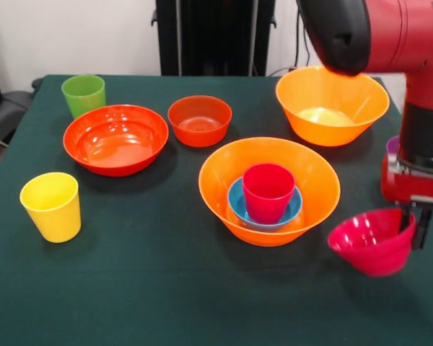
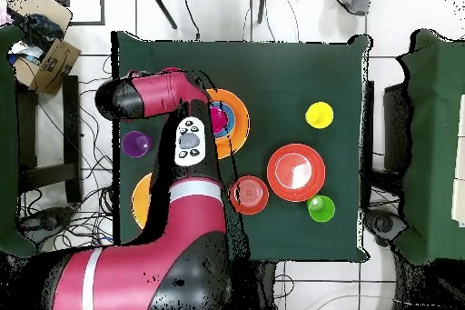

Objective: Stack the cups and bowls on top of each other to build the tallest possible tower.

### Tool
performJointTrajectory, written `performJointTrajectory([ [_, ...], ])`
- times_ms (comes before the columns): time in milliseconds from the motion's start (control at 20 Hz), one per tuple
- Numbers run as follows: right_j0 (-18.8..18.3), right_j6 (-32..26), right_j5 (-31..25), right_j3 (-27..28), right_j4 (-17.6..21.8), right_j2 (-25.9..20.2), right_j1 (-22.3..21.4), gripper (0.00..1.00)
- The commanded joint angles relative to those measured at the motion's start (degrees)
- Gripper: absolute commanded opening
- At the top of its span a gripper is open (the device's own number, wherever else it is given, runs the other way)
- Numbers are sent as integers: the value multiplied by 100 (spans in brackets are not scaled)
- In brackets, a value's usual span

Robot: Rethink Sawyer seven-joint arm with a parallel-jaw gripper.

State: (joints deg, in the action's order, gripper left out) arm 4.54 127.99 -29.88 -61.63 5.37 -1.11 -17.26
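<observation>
A large orange bowl point(image 1: 269, 189) sits mid-table with a small blue bowl point(image 1: 239, 209) nested in it and a crimson-pink cup point(image 1: 268, 191) upright in the blue bowl; this stack also shows in the overhead view point(image 2: 238, 115). My gripper point(image 1: 410, 225) is to its right, shut on the rim of the magenta bowl point(image 1: 372, 241), which hangs tilted just above the table. The arm hides both in the overhead view. The purple cup point(image 1: 393, 144) peeks out behind the arm and shows in the overhead view point(image 2: 136, 144).
A second large orange bowl point(image 1: 332, 104) stands at the back right. The small red-orange bowl point(image 1: 199, 120), wide red-orange bowl point(image 1: 115, 138), green cup point(image 1: 84, 94) and yellow cup point(image 1: 51, 205) stand apart on the left half of the table.
</observation>
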Motion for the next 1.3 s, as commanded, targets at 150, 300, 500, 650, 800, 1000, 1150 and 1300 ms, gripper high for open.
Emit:
performJointTrajectory([
  [150, -17, 351, -2799, -344, -452, -21, -928, 0],
  [300, 20, 375, -3117, -286, -453, 77, -999, 0],
  [500, -17, 296, -2976, -459, -587, -100, -1196, 0],
  [650, -13, 275, -2912, -405, -612, -163, -1226, 0],
  [800, -99, 59, -2795, -355, -608, -249, -1211, 0],
  [1000, -147, -130, -2650, -323, -558, -289, -1165, 0],
  [1150, -111, -107, -2869, -154, -440, -168, -1122, 0],
  [1300, -105, -137, -3039, -27, -345, -87, -1079, 0],
])
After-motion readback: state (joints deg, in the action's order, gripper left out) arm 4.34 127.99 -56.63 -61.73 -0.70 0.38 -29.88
